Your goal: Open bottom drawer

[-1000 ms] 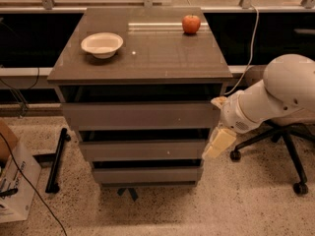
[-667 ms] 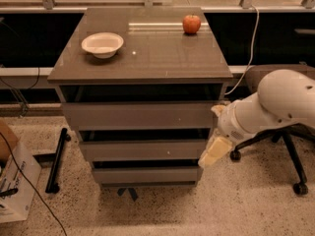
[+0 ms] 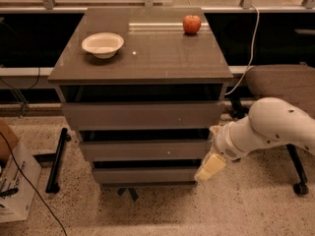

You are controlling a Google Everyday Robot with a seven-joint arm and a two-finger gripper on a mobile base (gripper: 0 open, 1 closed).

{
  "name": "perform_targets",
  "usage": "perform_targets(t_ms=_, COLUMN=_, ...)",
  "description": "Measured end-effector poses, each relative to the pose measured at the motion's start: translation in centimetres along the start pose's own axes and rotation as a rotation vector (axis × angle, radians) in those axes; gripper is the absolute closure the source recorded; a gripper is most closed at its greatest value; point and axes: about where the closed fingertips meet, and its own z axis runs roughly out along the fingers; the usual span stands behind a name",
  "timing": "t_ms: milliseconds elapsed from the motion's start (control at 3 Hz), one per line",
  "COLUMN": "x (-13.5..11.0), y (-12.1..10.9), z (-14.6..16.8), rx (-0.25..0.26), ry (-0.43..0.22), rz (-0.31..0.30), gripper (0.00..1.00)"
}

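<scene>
The grey-brown cabinet [image 3: 142, 68] stands in the middle of the camera view with three drawers. The bottom drawer [image 3: 145, 175] is the lowest, with a plain flat front and a dark gap above it. My gripper [image 3: 208, 168], pale cream, hangs from the white arm [image 3: 268, 129] and sits at the right end of the bottom drawer's front, at about its top edge. The middle drawer [image 3: 142, 150] and top drawer [image 3: 142, 115] are above it.
A white bowl [image 3: 103, 44] and a red apple [image 3: 192, 24] rest on the cabinet top. A chair [image 3: 283, 82] with a castor base stands at the right behind my arm. A cardboard box [image 3: 12, 178] and a black bar [image 3: 56, 160] lie on the floor at the left.
My arm and gripper have moved down and left, from beside the middle drawer to the right end of the bottom drawer.
</scene>
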Motion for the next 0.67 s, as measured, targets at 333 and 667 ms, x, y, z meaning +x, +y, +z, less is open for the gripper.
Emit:
perform_targets(t_ms=333, x=1.6, y=0.5, z=2.1, rx=-0.034, ry=-0.005, rz=0.029, gripper=0.0)
perform_targets(t_ms=667, x=3.6, y=0.9, z=5.3, rx=-0.095, ry=-0.005, rz=0.017, gripper=0.0)
